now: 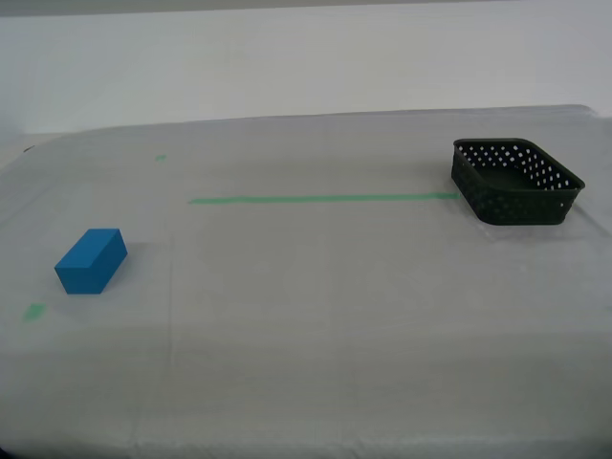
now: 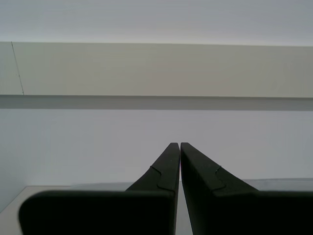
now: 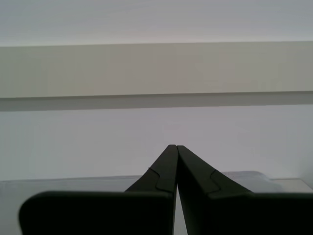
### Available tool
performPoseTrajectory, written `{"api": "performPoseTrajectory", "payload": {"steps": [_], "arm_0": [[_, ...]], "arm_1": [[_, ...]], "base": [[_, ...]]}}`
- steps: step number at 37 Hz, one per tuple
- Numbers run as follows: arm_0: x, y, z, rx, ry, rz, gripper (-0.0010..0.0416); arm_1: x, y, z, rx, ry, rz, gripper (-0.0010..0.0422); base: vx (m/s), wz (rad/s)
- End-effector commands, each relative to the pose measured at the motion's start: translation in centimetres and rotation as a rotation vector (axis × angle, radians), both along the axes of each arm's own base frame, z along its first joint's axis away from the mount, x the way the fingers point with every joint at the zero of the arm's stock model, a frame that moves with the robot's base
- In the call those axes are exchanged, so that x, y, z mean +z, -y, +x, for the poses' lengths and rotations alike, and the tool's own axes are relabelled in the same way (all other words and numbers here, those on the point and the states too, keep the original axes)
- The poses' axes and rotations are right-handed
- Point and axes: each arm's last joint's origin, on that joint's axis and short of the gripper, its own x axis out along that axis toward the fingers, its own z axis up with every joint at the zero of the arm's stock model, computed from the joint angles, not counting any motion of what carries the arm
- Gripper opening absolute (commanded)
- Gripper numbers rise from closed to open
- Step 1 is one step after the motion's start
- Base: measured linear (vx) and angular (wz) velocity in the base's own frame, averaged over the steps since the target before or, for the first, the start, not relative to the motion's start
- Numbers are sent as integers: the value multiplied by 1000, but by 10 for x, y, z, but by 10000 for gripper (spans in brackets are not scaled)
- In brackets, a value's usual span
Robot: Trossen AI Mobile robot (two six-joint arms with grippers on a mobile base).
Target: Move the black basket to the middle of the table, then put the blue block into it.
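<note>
The black basket [image 1: 516, 181] with perforated walls stands empty at the exterior view's right, near the far end of the green tape line [image 1: 320, 199]. The blue block [image 1: 91, 260] lies on the table [image 1: 316, 316] at the exterior view's left. Neither arm shows in the exterior view. My first gripper [image 3: 172, 147] is shut with nothing between its fingers and points at a pale wall above the table's far edge. My second gripper [image 2: 175, 144] is shut too, empty, facing the same wall.
A small green tape bit [image 1: 34, 311] lies just in front of the block, and another [image 1: 160, 158] sits farther back. The table's far edge meets a plain white wall [image 1: 306, 57].
</note>
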Motion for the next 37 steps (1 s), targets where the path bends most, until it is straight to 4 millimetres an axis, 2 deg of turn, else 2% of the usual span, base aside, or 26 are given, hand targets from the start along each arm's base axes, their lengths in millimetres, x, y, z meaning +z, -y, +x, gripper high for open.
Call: {"api": "performPoseTrajectory", "payload": {"steps": [1,37], "arm_0": [[-2,1,0,-24,-24,1,0],[-2,1,0,-24,-24,2,0]], "arm_1": [[1,0,0,-2,7,2,0],[1,0,0,-2,6,2,0]], "base": [[0,0],[0,0]]}}
